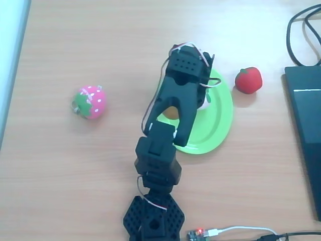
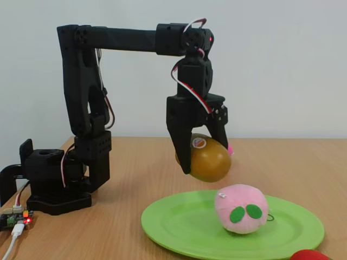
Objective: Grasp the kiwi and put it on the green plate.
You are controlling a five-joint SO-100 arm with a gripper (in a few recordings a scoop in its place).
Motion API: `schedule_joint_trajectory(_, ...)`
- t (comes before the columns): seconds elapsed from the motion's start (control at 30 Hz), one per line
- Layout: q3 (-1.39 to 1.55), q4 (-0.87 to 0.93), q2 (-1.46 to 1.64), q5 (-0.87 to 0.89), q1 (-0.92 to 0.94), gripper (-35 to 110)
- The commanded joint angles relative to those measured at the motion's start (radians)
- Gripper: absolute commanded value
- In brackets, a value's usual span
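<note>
Now the gripper pinches the kiwi above the green plate (1 pink ball already lies there). Next it should lower and release beside the ball.

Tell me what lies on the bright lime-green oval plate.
A pale pink peach-like ball rests on the bright lime-green oval plate. The olive-brown kiwi hangs above it in the gripper. Overhead, the arm covers much of the plate.

Olive-brown kiwi, lime-green plate, black fingers — pink strawberry, white dots.
</note>
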Motion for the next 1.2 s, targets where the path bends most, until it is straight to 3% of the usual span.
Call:
schedule_joint_trajectory(0.0,0.018,0.032,0.031,-0.018,0.032,28)
schedule_joint_trajectory(0.77,0.078,0.060,-0.100,0.046,0.255,28)
schedule_joint_trajectory(1.17,0.049,-0.043,-0.213,0.110,0.258,32)
